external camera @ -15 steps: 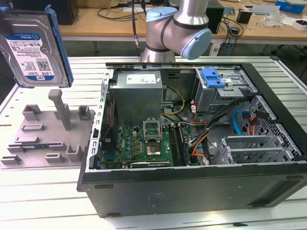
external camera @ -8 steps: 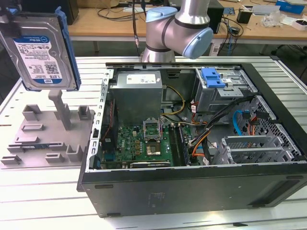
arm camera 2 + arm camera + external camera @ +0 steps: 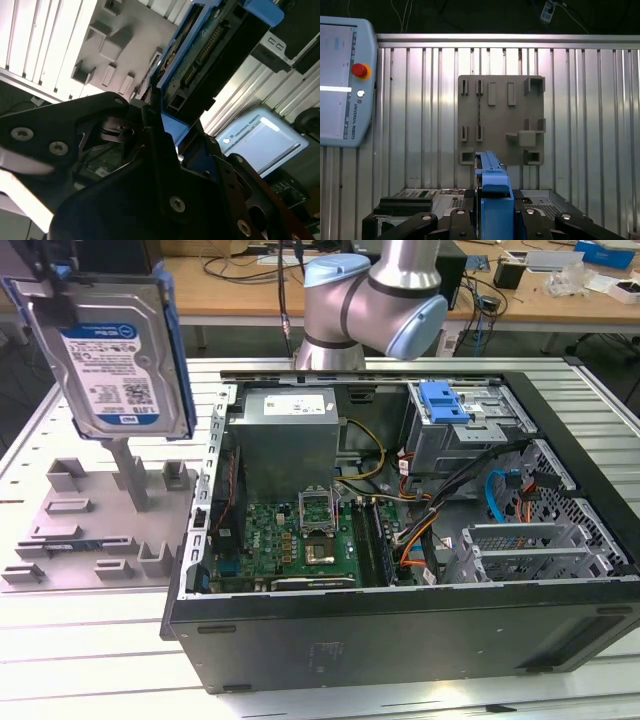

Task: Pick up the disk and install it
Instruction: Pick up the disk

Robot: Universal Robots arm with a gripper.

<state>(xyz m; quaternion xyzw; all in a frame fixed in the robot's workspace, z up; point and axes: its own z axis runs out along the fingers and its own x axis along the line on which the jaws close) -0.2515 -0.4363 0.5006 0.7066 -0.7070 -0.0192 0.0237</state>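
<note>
The disk [image 3: 118, 352], a silver hard drive with a white-and-blue label in a blue plastic carrier, hangs upright in the air at the exterior view's upper left, above the grey fixture plate [image 3: 90, 525]. My gripper [image 3: 493, 220] is shut on it, with a black finger on each side of the carrier's blue edge [image 3: 492, 187]. In the second wrist view the disk [image 3: 210, 55] juts out from between the dark fingers [image 3: 155, 150], its connector side showing. The disk is clear of the open computer case [image 3: 560, 430].
The case lies open on the slatted metal table [image 3: 90, 640], showing a motherboard [image 3: 300, 530], a grey power supply [image 3: 290, 425], cables, and a drive cage with a blue latch [image 3: 445, 402]. A teach pendant [image 3: 342, 80] lies beside the fixture plate [image 3: 500, 120]. The arm's base [image 3: 370, 300] stands behind the case.
</note>
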